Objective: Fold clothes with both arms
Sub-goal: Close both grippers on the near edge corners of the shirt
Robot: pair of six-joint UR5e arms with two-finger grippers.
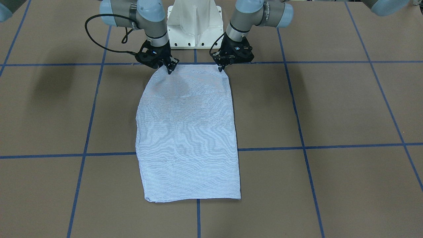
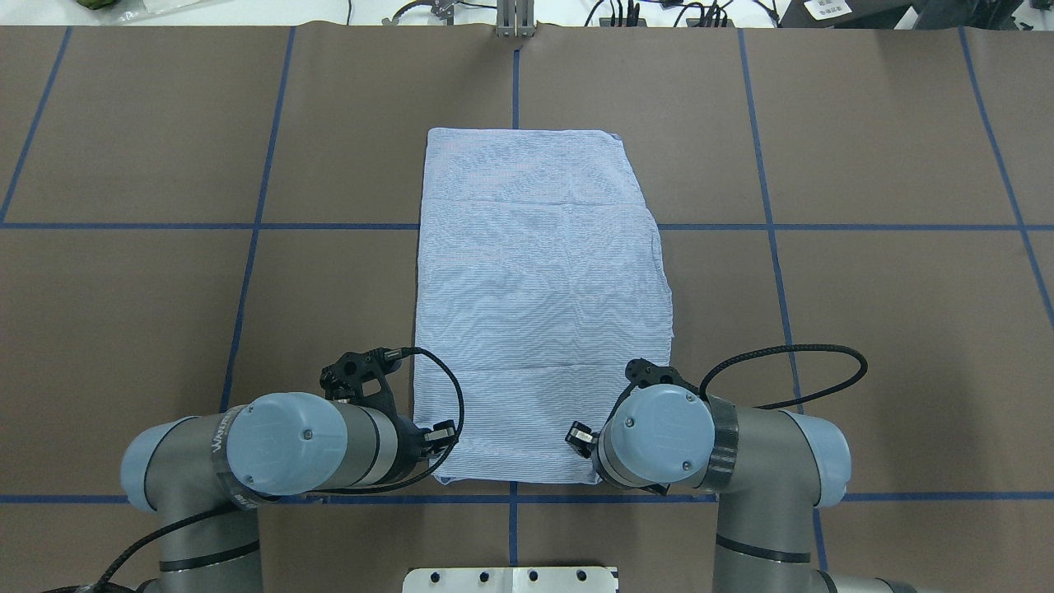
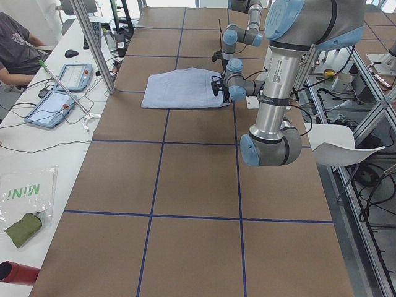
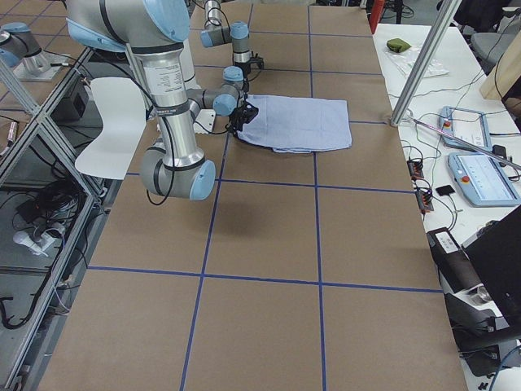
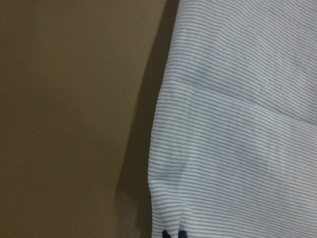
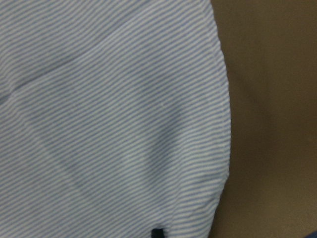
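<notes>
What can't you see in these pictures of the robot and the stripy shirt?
1. Shirt: collar, buttons and sleeves show in no view; only plain striped cloth faces up.
2. Left gripper and right gripper: whether they pinch the shirt's corners. Front-facing view: fingertips too small. Overhead: the arms cover them. Wrist views: the bottom edge cuts them off.
3. Person, exterior left view: cut off by the picture's edge.

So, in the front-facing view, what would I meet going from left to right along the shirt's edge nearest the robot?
The robot's right hand → striped shirt → the robot's left hand.
</notes>
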